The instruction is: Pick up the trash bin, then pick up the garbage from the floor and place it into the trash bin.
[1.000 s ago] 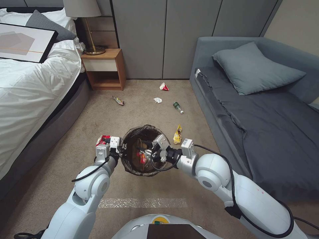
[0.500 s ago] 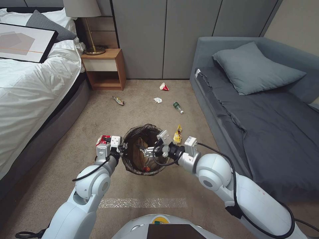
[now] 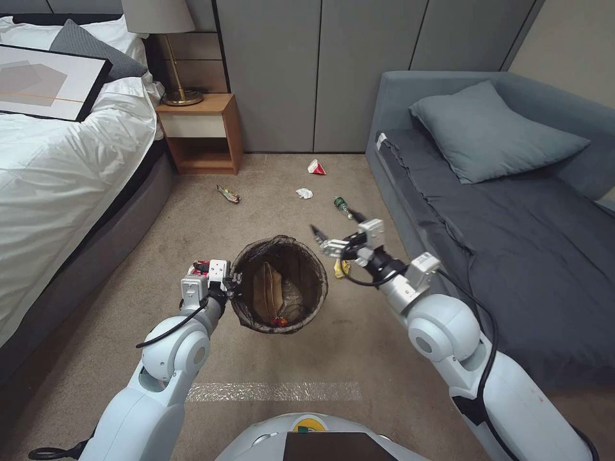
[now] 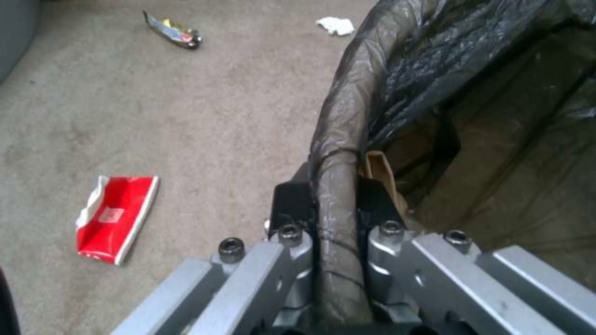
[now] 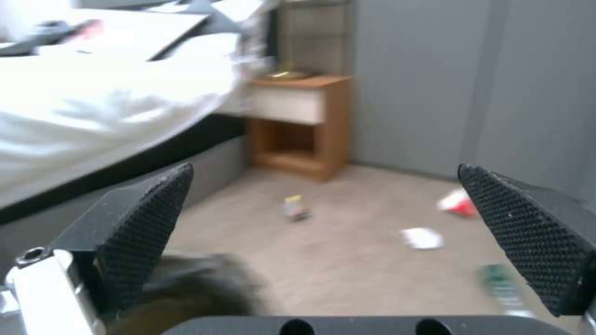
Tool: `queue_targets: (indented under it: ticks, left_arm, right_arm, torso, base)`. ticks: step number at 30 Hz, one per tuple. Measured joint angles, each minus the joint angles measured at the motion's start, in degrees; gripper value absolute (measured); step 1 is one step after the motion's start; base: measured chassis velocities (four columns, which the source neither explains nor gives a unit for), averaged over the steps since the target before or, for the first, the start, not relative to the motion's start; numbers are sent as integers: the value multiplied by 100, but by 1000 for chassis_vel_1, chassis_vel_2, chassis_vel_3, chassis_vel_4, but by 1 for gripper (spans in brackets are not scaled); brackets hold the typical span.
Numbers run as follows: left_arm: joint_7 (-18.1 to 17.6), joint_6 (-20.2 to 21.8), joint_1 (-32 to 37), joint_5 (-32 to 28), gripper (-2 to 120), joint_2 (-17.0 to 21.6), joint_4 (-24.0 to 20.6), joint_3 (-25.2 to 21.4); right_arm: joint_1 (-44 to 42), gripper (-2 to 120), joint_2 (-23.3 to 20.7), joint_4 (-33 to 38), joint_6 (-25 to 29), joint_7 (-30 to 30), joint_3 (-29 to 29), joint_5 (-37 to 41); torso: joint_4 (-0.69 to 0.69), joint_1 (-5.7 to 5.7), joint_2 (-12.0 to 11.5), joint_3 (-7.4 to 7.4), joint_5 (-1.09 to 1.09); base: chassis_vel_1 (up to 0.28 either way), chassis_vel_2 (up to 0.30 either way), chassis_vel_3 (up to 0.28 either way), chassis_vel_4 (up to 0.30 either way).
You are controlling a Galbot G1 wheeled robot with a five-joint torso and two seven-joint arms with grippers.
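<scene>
The trash bin (image 3: 309, 301), lined with a dark crinkled bag, hangs just above the carpet. My left gripper (image 3: 234, 282) is shut on its rim (image 4: 336, 195), one finger inside and one outside. A tan paper bag (image 3: 265, 292) and a small red wrapper (image 3: 278, 321) lie in the bin. My right gripper (image 3: 321, 240) hovers open and empty above the bin's far right side, its pads (image 5: 149, 223) wide apart. Garbage on the floor: a yellow snack wrapper (image 3: 339, 268), a green bottle (image 3: 343, 206), a white tissue (image 3: 304, 193) and a red-and-white packet (image 3: 316, 168).
A foil wrapper (image 3: 229, 194) lies near the wooden nightstand (image 3: 200, 131). Another red packet (image 4: 115, 211) lies on the carpet under my left wrist. The bed (image 3: 57, 173) borders the left side and the grey sofa (image 3: 500, 211) the right. A strip of clear tape (image 3: 275, 391) crosses the near floor.
My right gripper let go of the red wrapper inside the bin, then rose out and swung to the far right, open. The wrapper now lies at the bin's bottom.
</scene>
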Motion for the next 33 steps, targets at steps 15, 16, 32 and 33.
queue_targets:
  ticks: [15,16,32,33]
  left_arm:
    - [108,-68,100,234,5,-38,-47,-207]
    - [127,-86,131,280,5,-52,-57,-219]
    - [191,-127,311,430,5,-92,-177,-283]
    - [196,-129,322,436,5,-92,-180,-283]
  right_arm:
    - [-2013,100,1252,-712,1607,-93,1897,-1868]
    - [-2143,100,1375,-730,1719,-79,1965,-1917]
    - [-2717,100,1859,-796,2092,-316,2225,-2062]
    - [-2706,100,1859,-812,2104,-318,2225,-2061]
  torso:
    - [0,0,0,0,1]
    - [0,0,0,0,0]
    - [0,0,1,0,0]
    - [0,0,0,0,-1]
  base:
    - [0,0,0,0]
    - [0,0,0,0]
    - [0,0,0,0]
    - [0,0,0,0]
